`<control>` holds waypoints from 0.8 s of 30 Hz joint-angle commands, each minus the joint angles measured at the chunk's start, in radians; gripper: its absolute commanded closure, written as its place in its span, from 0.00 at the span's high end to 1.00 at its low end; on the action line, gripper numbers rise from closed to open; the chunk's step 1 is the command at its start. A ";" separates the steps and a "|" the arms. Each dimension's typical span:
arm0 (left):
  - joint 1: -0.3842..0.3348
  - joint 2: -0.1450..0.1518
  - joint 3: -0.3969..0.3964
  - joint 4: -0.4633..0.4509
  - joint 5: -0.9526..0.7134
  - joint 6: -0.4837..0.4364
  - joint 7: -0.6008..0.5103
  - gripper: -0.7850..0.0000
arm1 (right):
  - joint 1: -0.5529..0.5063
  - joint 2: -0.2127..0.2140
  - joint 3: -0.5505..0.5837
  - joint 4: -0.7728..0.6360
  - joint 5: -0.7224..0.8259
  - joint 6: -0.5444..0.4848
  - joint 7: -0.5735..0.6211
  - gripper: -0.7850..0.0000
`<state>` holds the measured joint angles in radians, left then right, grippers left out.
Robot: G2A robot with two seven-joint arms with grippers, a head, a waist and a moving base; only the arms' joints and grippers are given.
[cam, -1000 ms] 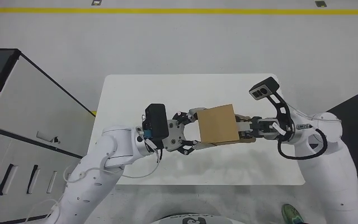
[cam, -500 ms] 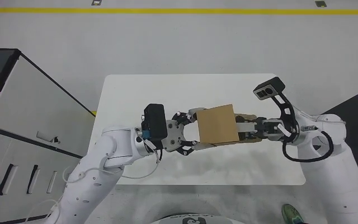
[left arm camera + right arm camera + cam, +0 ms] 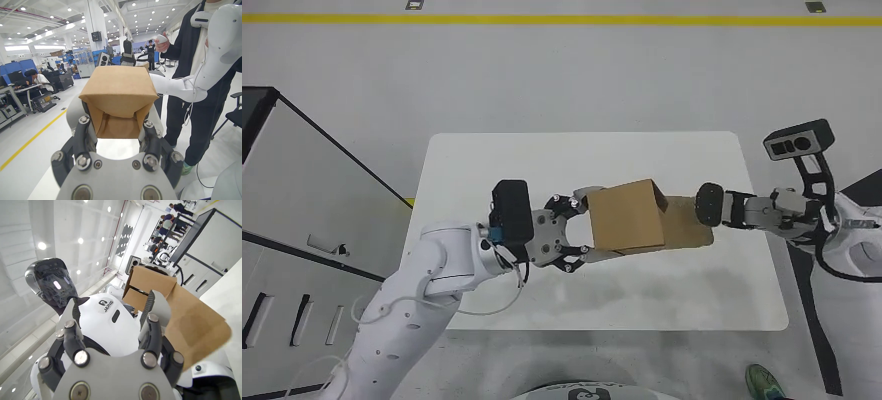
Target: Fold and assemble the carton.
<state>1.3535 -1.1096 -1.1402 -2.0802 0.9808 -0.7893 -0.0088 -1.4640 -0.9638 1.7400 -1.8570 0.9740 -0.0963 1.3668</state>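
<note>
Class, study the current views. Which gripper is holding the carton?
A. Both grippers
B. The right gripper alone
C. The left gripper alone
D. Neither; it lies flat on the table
C: the left gripper clamps the carton on both sides at its open end, while the right gripper is open with nothing between its fingers.

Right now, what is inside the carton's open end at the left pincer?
Inside the carton: bare brown cardboard and one flap folded inward; no contents visible. The space behind that flap is hidden.
</note>
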 commanded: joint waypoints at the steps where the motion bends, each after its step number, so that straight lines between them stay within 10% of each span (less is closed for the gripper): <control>1: -0.002 0.000 -0.002 -0.002 -0.006 0.000 0.002 0.00 | -0.013 0.003 0.041 0.024 -0.014 -0.002 -0.002 1.00; 5: -0.007 0.000 -0.005 -0.004 -0.015 0.002 0.000 0.00 | -0.043 0.007 0.108 0.067 -0.042 -0.007 -0.023 0.90; 13: -0.015 -0.001 -0.003 -0.007 -0.028 0.003 0.000 0.00 | -0.123 0.005 0.097 0.120 -0.148 0.011 -0.088 0.00; 24: -0.019 -0.002 0.001 -0.010 -0.031 0.006 -0.001 0.00 | -0.116 -0.012 -0.077 0.105 -0.140 0.000 -0.098 0.00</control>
<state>1.3342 -1.1120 -1.1396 -2.0900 0.9494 -0.7836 -0.0099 -1.5852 -0.9752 1.6697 -1.7506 0.8320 -0.0945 1.2685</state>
